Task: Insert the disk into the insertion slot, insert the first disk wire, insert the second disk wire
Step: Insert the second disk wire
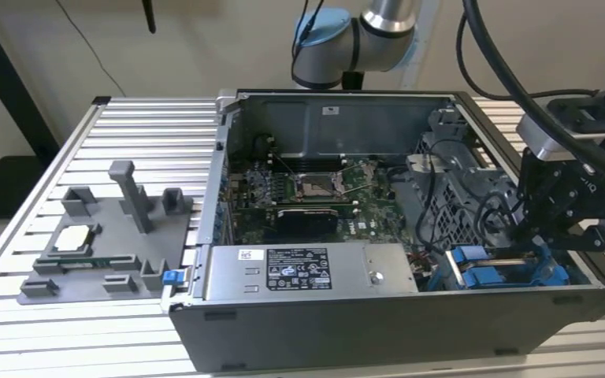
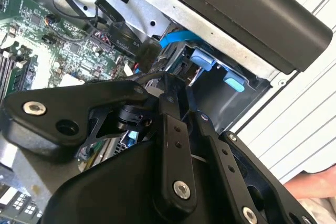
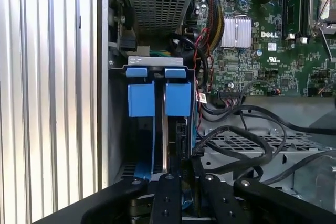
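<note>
A ribbed aluminium bench (image 1: pixel 145 118) carries the open computer case (image 1: pixel 387 331). The disk (image 3: pixel 178 98) appears seated in the insertion slot (image 3: pixel 155 62), directly ahead of the end effector (image 3: pixel 184 174); its grip state cannot be determined. Any advance should stay square, clear of the black cables (image 3: pixel 239 109) alongside.

Even bright light, white glare on the slatted table (image 3: pixel 47 77), deep shadow inside the insertion slot (image 3: pixel 118 129).
</note>
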